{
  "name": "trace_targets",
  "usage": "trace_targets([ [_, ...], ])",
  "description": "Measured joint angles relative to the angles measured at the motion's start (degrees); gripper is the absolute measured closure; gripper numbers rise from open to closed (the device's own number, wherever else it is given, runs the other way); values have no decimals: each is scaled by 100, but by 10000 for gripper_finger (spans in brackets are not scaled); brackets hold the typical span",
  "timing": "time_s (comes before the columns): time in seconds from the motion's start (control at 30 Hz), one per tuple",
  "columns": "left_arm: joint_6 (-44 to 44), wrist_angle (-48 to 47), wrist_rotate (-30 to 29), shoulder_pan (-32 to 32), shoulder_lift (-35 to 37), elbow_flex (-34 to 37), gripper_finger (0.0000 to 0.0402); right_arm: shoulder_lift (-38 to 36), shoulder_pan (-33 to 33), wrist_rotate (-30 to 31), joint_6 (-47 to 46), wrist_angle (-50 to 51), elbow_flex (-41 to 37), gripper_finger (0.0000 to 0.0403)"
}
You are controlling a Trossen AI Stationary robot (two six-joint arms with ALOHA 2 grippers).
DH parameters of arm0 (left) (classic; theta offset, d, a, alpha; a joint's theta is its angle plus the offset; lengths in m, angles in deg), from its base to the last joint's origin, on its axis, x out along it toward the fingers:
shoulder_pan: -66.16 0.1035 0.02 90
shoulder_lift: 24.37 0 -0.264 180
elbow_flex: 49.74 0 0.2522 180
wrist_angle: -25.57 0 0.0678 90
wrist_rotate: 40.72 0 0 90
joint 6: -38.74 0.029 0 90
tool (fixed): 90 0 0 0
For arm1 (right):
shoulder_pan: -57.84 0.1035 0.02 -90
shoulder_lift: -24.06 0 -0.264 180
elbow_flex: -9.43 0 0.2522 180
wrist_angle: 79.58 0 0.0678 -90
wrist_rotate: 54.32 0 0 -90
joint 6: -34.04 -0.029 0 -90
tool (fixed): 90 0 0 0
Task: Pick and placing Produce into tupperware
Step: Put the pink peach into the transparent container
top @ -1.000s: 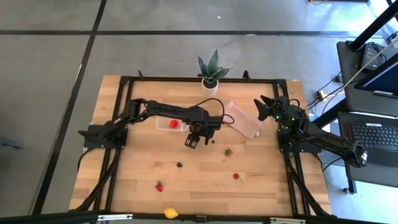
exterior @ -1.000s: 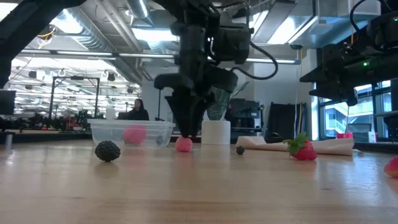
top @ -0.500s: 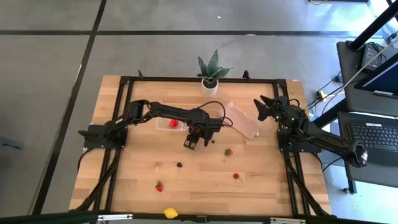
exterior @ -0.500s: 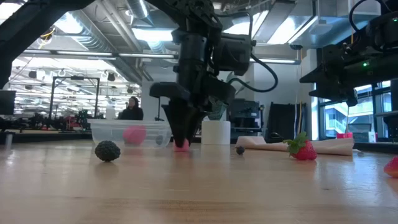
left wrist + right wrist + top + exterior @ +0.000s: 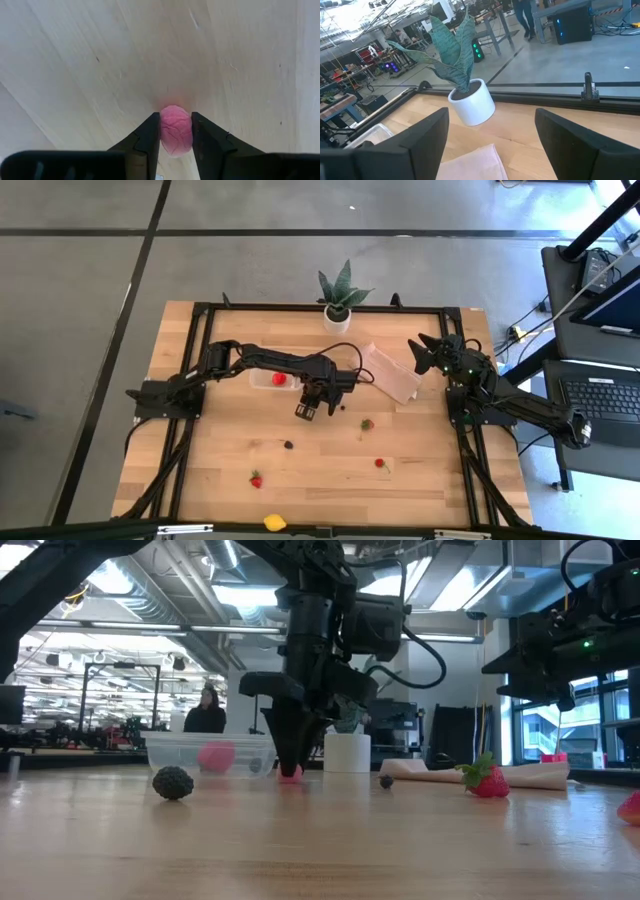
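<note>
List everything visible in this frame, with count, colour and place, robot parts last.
tupperware: one, clear, far-left of table centre, holding one red fruit piece.
pink fruit piece: one, on the wood between the left gripper's fingers.
strawberry-like pieces: three, red, at.
dark berries: two, at and.
lemon-like piece: one, yellow, near table edge.
tan sheet: one, right of centre.
potted plant: one, green in white pot, far edge.
left gripper: mid-table, closing on the pink piece.
right gripper: open, waiting near the sheet.
</note>
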Motion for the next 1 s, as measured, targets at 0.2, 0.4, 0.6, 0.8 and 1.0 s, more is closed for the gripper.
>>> trace_targets([
  [0.2, -26, -66, 0, 0, 251, -4, 326, 0, 0, 0, -2, 0, 0, 106],
  [0.4, -259, -625, -2, 30, 542, -542, 326, 2, 0, 2, -7, 0, 0, 106],
  [0.6, -445, -1165, -155, 175, 907, -1083, 328, 4, 0, 2, -21, -2, 0, 106],
  [0.8, -605, -1765, -164, 621, 1309, -1104, 331, 0, -2, 2, -26, -2, 0, 106],
  [1.0, -787, -1844, 32, 1002, 1613, -1007, 330, 4, -2, 1, -25, -2, 0, 106],
])
